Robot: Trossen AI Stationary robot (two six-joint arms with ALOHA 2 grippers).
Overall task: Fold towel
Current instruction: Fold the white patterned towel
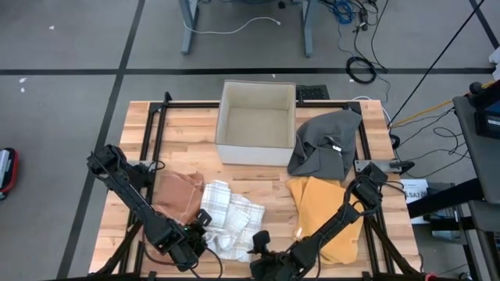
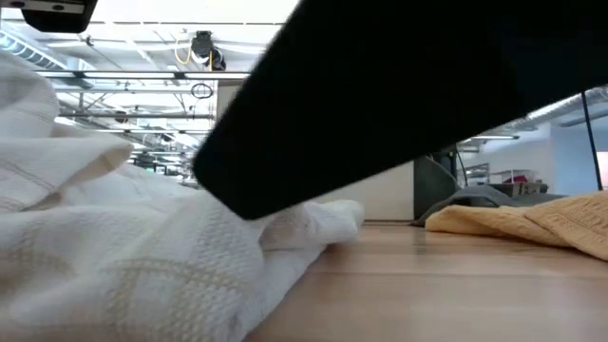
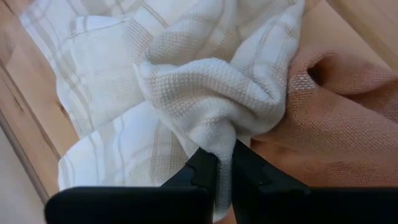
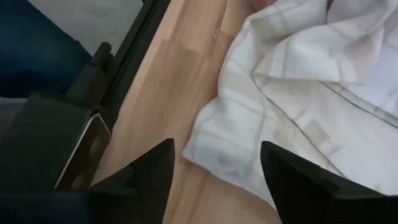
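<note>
Item: white checked towel [image 1: 226, 218], crumpled, at the tabletop's [image 1: 266, 183] near edge, between a brown cloth [image 1: 178, 193] and a yellow cloth [image 1: 324, 211]. My left gripper [image 3: 224, 171] was clamped on a bunched fold at its brown-cloth side. My right gripper [image 4: 214, 165], fingers apart and empty, hovered just off the opposite corner; the towel lay directly ahead of it.

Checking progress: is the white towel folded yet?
No. The white towel lies crumpled on the table, one bunched fold pinched in the left hand.
</note>
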